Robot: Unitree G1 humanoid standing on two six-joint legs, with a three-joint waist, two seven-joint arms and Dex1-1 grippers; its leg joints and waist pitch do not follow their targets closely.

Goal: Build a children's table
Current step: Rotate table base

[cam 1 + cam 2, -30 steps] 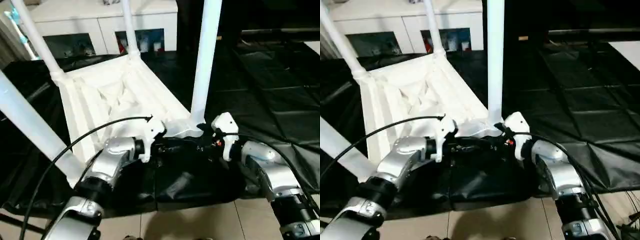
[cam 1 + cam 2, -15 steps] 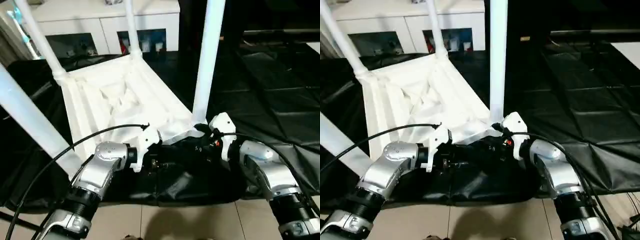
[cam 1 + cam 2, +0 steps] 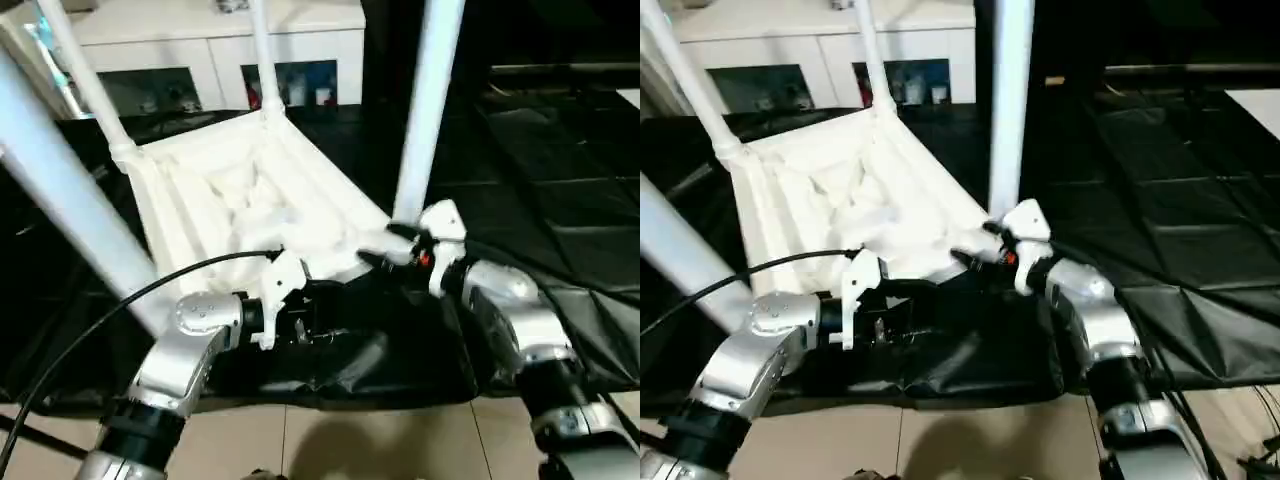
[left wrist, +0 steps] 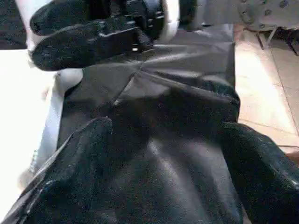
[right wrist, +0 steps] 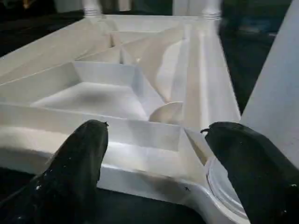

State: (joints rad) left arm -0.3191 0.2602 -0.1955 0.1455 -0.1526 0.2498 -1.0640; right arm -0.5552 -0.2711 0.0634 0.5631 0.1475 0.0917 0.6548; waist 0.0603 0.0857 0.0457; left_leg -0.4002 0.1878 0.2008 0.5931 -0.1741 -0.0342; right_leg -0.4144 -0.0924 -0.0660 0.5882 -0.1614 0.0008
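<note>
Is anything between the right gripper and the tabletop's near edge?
Nothing visible. In the right wrist view the right gripper's open fingers frame the upturned tabletop's near rim directly, with the near leg beside one finger. The left gripper hangs open over the black cover, off to the side.

White children's table (image 3: pixel 250 205) upside down on black cover, four legs (image 3: pixel 425 110) up.

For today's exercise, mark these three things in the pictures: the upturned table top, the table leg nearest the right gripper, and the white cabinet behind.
table top (image 3: pixel 240 195), left eye view, on its ribbed underside.
table leg (image 3: pixel 425 120), left eye view, midway up the tube.
white cabinet (image 3: pixel 300 45), left eye view, on its front panel.
</note>
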